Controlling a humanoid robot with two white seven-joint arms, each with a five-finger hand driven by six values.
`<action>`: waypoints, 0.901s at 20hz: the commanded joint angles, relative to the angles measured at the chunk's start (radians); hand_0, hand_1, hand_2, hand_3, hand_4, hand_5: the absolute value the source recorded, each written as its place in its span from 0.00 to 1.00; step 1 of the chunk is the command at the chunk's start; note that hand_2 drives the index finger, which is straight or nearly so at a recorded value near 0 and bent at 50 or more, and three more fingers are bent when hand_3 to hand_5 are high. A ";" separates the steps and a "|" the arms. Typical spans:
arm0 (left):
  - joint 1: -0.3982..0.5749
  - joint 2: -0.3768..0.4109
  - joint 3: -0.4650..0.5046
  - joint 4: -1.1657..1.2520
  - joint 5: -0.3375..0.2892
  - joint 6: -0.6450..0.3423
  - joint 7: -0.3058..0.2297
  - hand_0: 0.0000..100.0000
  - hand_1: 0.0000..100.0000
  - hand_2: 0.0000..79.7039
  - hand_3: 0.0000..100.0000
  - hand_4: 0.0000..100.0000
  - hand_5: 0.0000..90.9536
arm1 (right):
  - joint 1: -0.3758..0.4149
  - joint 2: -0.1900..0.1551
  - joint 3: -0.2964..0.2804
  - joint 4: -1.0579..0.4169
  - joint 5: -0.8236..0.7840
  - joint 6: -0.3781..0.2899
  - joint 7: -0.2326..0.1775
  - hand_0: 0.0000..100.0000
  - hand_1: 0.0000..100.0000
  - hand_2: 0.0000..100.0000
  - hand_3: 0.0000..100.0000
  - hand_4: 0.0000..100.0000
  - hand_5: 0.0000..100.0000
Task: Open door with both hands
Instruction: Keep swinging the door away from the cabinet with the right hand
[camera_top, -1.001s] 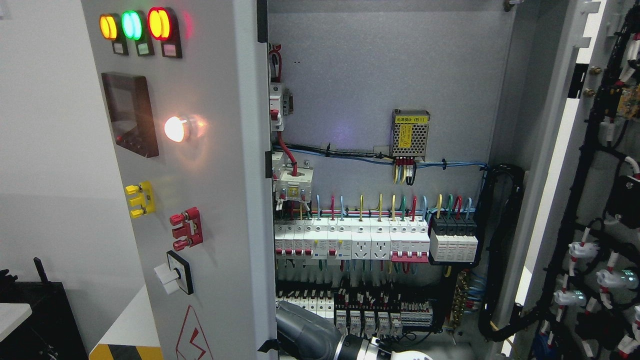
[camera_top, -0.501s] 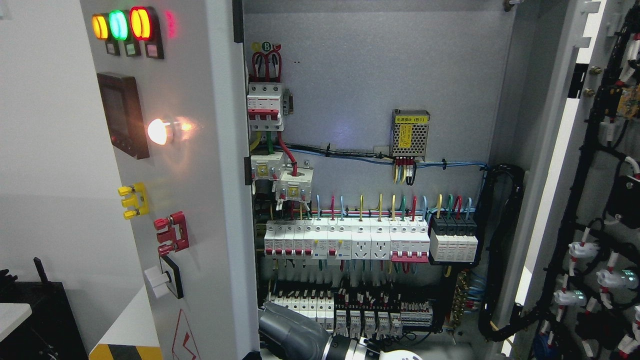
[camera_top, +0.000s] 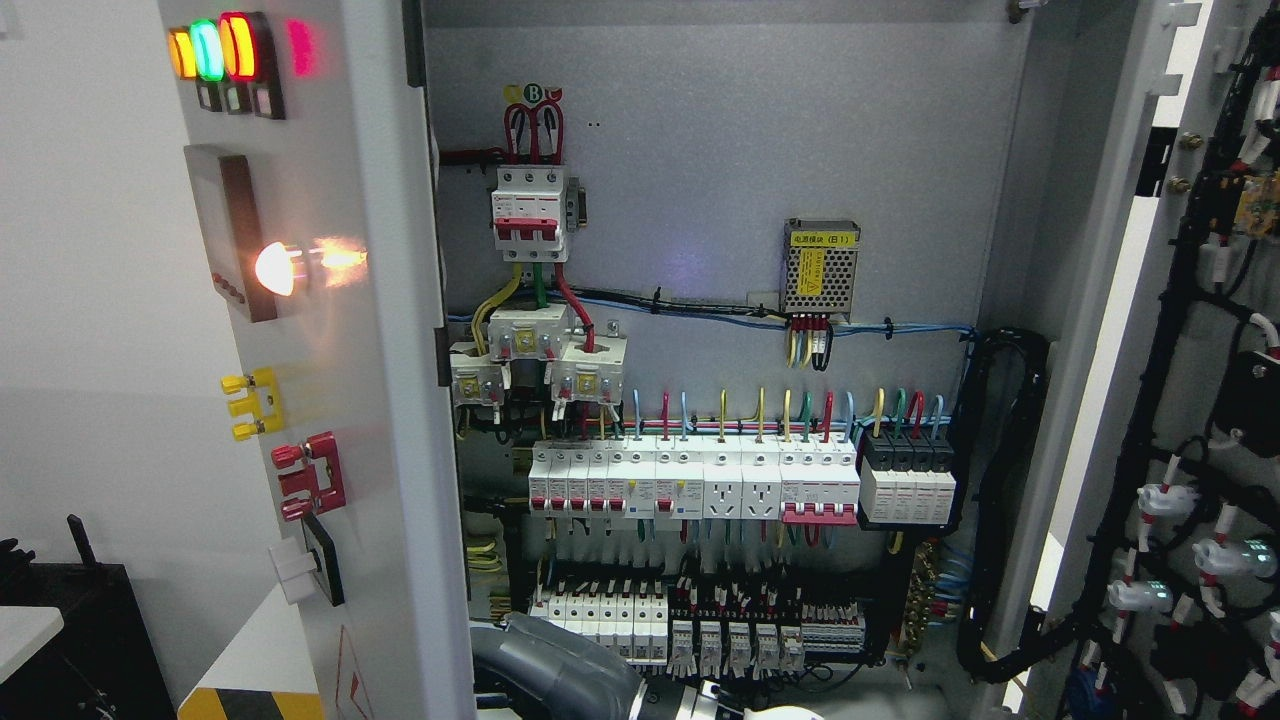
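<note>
Head view: the left door of the grey electrical cabinet stands swung well open, its painted metal face turned at a steep angle to the camera and filling the left third of the picture. Along that face, top to bottom: three lit indicator lamps in a row at the upper corner, amber, green and red; a dark square meter panel; one glowing white pilot lamp; a yellow terminal block; a red terminal block; a white rotary switch on a black plate.

At the bottom edge, just right of the door, a grey ribbed forearm comes in with a black and white wrist; the hand itself is hidden behind the door, so I cannot tell which side it belongs to or what it has hold of.

Inside, against the speckled grey back plate: a three-pole red-handled breaker up top, a perforated metal power supply with a yellow label, and a long rail of white breakers and sockets fed by coloured wires. A second row of small white and black modules sits near the lower edge.

The right door is open too, its inner side laced with black cable looms and white connectors.
</note>
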 joint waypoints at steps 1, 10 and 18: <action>0.000 -0.026 0.000 0.000 0.000 0.001 0.000 0.12 0.39 0.00 0.00 0.00 0.00 | 0.008 -0.027 0.022 -0.032 -0.003 -0.006 -0.005 0.61 0.00 0.26 0.49 0.41 0.40; 0.000 -0.026 0.000 0.000 0.000 0.001 0.000 0.12 0.39 0.00 0.00 0.00 0.00 | 0.025 -0.027 0.048 -0.073 -0.003 -0.012 -0.016 0.61 0.00 0.20 0.42 0.34 0.33; 0.000 -0.026 0.000 0.000 0.000 0.001 0.000 0.12 0.39 0.00 0.00 0.00 0.00 | 0.041 -0.026 0.061 -0.101 -0.003 -0.012 -0.011 0.61 0.00 0.22 0.44 0.36 0.34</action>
